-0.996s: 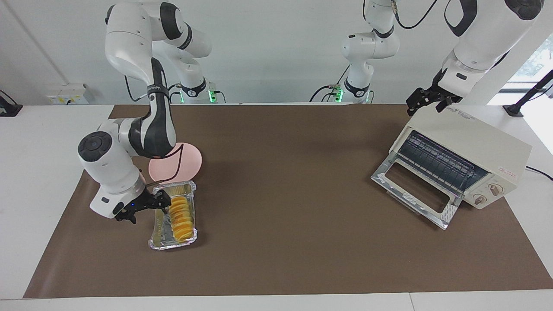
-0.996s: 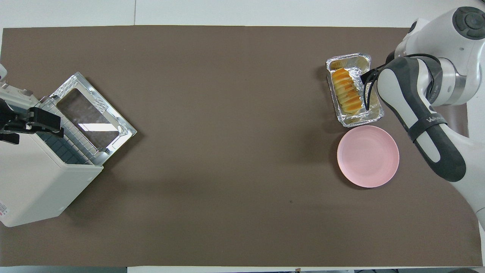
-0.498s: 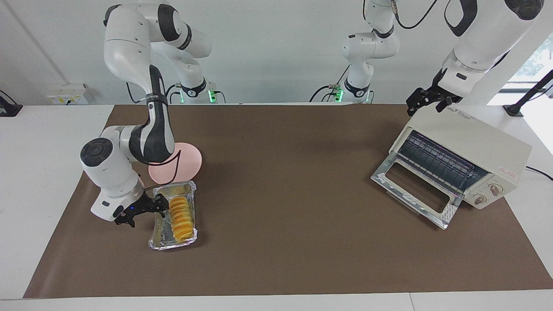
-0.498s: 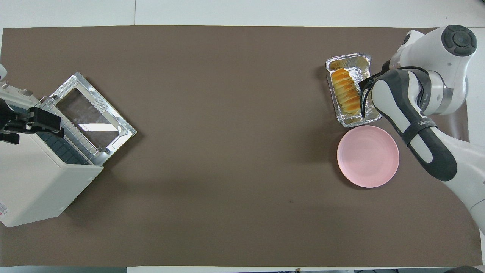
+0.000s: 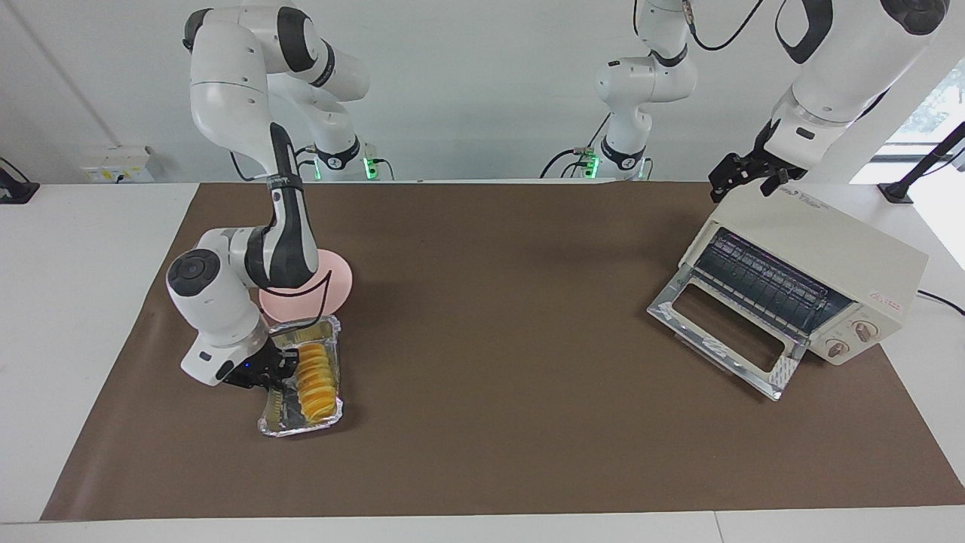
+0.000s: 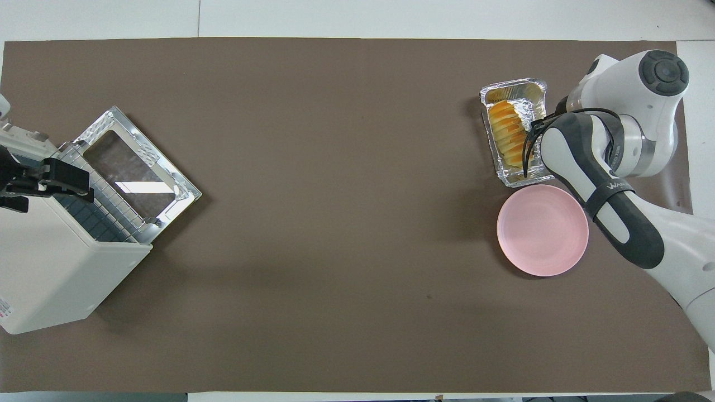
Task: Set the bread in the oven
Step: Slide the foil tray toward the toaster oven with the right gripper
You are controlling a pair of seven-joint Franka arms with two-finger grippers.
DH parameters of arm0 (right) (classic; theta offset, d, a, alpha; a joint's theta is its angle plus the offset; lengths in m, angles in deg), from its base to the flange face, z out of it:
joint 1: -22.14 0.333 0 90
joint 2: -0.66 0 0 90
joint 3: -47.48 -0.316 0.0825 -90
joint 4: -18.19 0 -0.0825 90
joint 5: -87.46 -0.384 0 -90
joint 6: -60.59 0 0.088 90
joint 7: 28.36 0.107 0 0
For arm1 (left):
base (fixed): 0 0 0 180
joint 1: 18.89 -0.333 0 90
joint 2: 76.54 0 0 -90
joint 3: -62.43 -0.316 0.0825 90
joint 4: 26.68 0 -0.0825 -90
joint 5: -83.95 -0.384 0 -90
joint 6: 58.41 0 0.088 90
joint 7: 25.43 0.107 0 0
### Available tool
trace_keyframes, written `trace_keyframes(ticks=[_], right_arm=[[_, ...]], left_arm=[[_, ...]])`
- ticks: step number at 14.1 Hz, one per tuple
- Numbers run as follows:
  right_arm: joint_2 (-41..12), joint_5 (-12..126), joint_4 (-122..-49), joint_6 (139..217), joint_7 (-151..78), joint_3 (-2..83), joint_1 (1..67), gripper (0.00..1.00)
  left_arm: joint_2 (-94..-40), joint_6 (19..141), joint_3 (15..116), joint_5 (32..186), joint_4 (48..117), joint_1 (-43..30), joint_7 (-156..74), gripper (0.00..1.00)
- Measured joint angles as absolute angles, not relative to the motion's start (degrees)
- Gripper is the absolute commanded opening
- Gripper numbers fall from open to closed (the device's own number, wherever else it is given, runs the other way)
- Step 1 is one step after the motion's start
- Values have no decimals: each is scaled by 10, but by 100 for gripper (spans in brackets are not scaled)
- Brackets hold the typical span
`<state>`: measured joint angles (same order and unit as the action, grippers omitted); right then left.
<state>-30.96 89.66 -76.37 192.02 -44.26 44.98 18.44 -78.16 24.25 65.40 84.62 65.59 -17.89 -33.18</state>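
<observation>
The yellow-orange ridged bread (image 5: 315, 379) lies in a crinkled foil tray (image 5: 298, 429) at the right arm's end of the table; it also shows in the overhead view (image 6: 507, 137). My right gripper (image 5: 276, 373) is low at the tray's edge beside the bread, closing on the foil rim; in the overhead view its forearm hides it. The cream-white oven (image 5: 833, 253) stands at the left arm's end with its glass door (image 5: 724, 332) dropped open and the dark rack showing. My left gripper (image 5: 745, 179) waits, open, over the oven's top corner (image 6: 56, 178).
A round pink plate (image 5: 335, 286) sits beside the foil tray, nearer to the robots. A brown mat (image 5: 490, 339) covers the table between the tray and the oven (image 6: 50, 268).
My right arm has swung its wrist in toward the foil tray, bringing the gripper closer to the bread. The bread, tray, oven and left arm have not moved.
</observation>
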Motion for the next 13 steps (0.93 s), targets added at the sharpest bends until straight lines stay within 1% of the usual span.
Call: trace_keyframes(ticks=[2,4,7,10,13], right_arm=[[-307,897,-761,1911,-442,450,184,0],[-305,897,-747,1883,-442,450,183,0],[-299,897,-698,1800,-442,446,185,0],[-278,892,-646,1709,-433,426,192,0],[-247,878,-616,1639,-360,404,228,0]], left_arm=[[-782,242,654,846,656,-179,-332,100],[-782,242,654,846,656,-179,-332,100],[-782,242,654,846,656,-179,-332,100],[-782,242,654,846,656,-179,-332,100],[-782,242,654,846,656,-179,-332,100]])
